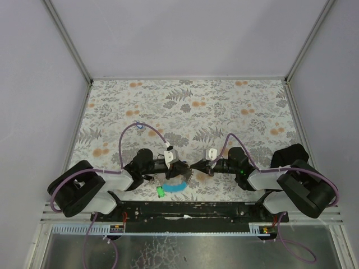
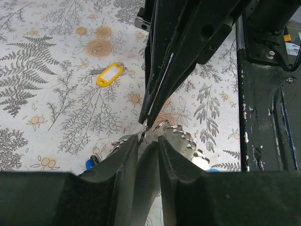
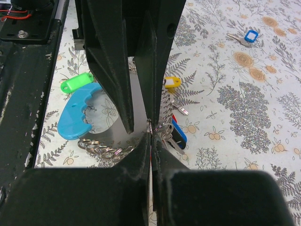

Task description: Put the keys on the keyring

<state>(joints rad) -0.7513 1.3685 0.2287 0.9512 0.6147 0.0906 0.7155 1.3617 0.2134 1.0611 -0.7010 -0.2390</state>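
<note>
**Top view:** both arms meet low over the counter [image 1: 235,112]; the blue strap [image 1: 177,186] lies just beside them.
**Left wrist:** left fingers [image 2: 123,162] narrowly spread, gripping nothing evident; a yellow key [image 2: 109,74] lies well apart.
**Right wrist:** right fingers [image 3: 138,157] pressed together, pinching the keyring [image 3: 149,126].
**Risk:** the thin ring may slip or twist if tugged.

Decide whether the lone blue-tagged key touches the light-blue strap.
Apart. Right wrist view: the blue-tagged key lies alone, far across the cloth from the light-blue strap.
</note>
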